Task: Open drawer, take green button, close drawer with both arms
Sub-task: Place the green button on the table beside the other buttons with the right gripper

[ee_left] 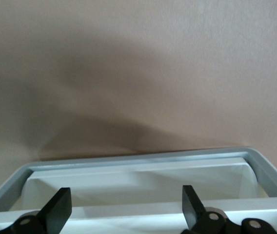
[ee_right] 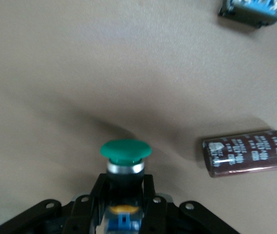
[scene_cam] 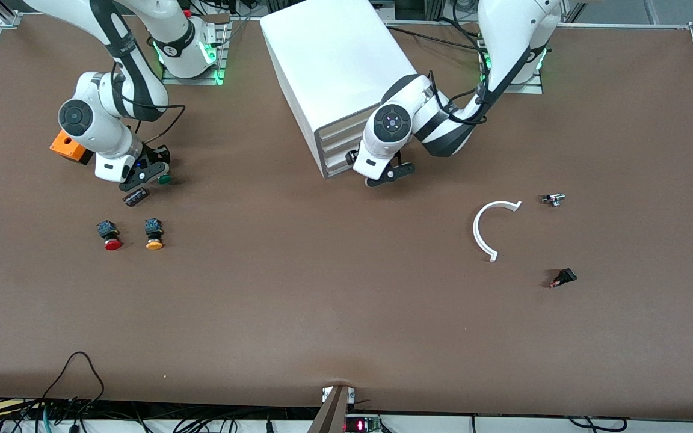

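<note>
The right gripper, in the upper left of the front view, has its fingers opening around the black body of the green button, set down on the brown table with the green cap pointing outward. The left gripper, just above the middle of the front view, sits at the face of the white cabinet with its fingers apart over the drawer, seen along the bottom edge of the left wrist view. The drawer is already shut: the left arm should draw back from the drawer front, so the light cabinet does not skid or twist, while the right arm lets go of the button and stays clear. Near the green button lie a dark cylinder, and lower in the front view a red button and a yellow-orange button; an orange block shows beside the right arm. A white curved strip and two small dark parts lie at centre right. The surface looks flat and matte, with plenty of room around the cabinet.
</note>
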### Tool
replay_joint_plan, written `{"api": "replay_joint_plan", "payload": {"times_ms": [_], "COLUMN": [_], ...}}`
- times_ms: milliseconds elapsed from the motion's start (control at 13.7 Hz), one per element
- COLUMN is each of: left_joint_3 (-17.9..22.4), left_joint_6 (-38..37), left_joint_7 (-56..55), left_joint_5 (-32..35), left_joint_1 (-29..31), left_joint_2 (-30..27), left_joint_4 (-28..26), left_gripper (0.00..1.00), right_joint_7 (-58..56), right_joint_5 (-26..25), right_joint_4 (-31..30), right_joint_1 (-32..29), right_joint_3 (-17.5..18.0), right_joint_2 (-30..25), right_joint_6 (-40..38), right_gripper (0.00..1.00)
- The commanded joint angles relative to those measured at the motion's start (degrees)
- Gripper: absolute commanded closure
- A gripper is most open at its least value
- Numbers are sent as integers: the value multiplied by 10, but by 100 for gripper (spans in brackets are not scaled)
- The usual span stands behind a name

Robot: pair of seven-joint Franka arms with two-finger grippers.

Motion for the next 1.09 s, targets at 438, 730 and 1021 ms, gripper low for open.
{"api": "replay_joint_plan", "payload": {"times_ms": [438,730,1021], "left_joint_3": [-16,-10,-5], "left_joint_6": [-11,-50,-112], "left_joint_7": [9,11,27], "left_joint_5": [-41,9,97], "left_joint_1": [5,51,81], "left_joint_2": [5,4,13], "left_joint_4": [0,60,142], "left_gripper": [0,0,0], "right_joint_7": [-8,51,64], "right_joint_5": [10,9,5], "right_joint_4": [37,170,326], "right_joint_1": [-9,11,17], "right_joint_3": [0,4,5], "right_joint_2": [-52,-54,-57], "right_joint_6": [-7,-166,-362], "right_gripper": [1,1,1]}}
